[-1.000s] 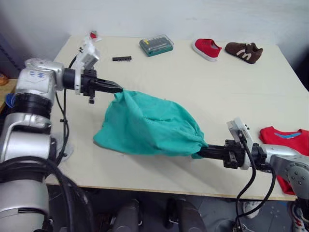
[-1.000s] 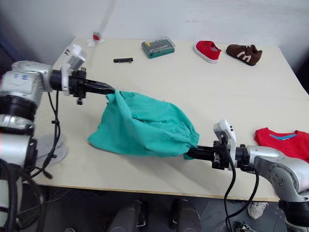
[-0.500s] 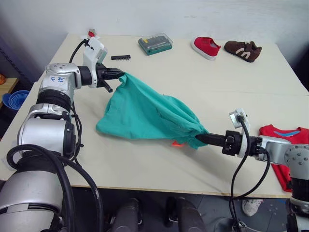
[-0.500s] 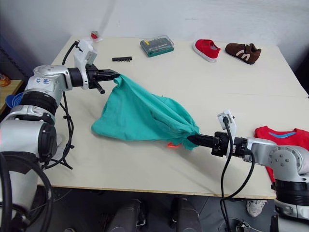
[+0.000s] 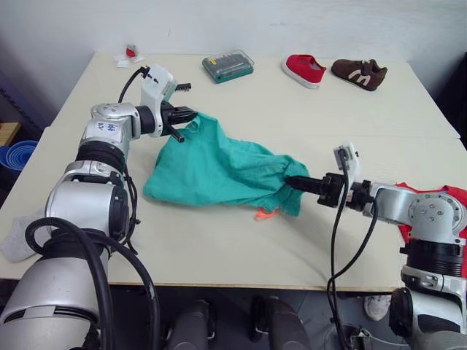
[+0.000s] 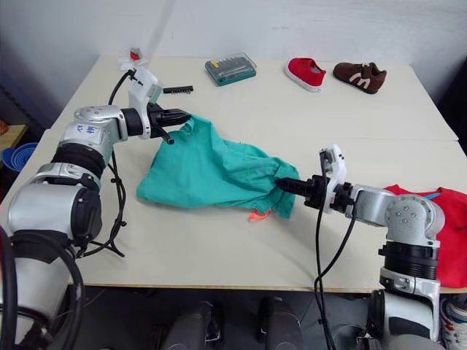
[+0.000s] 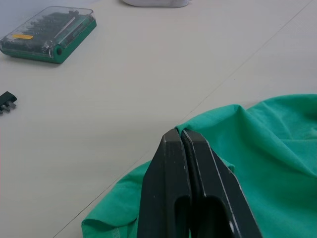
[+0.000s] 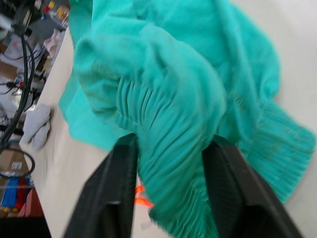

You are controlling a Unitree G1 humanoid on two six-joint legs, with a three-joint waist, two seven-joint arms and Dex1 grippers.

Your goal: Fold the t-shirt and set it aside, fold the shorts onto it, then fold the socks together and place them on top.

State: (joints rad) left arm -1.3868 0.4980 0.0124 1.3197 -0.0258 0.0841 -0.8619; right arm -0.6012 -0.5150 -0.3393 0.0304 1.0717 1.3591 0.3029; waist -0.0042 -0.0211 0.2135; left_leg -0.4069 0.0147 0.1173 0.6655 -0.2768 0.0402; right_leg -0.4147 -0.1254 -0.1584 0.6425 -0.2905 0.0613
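The teal shorts lie bunched and stretched across the middle of the table, with the orange drawstring poking out at the near edge. My left gripper is shut on their far left corner, the fingertips pressed together over the fabric edge. My right gripper is partly open around the gathered waistband at their right end. The red t-shirt lies at the table's right edge, behind my right arm. Two grey socks rest at the near left edge.
Along the far side stand a green bit case, a red shoe and a brown shoe. A black bit strip lies just beyond my left wrist. A small red and white item sits at the far left corner.
The shorts are still stretched between the grippers. My right gripper moved inward and away from the front edge. My left gripper shifted slightly right.
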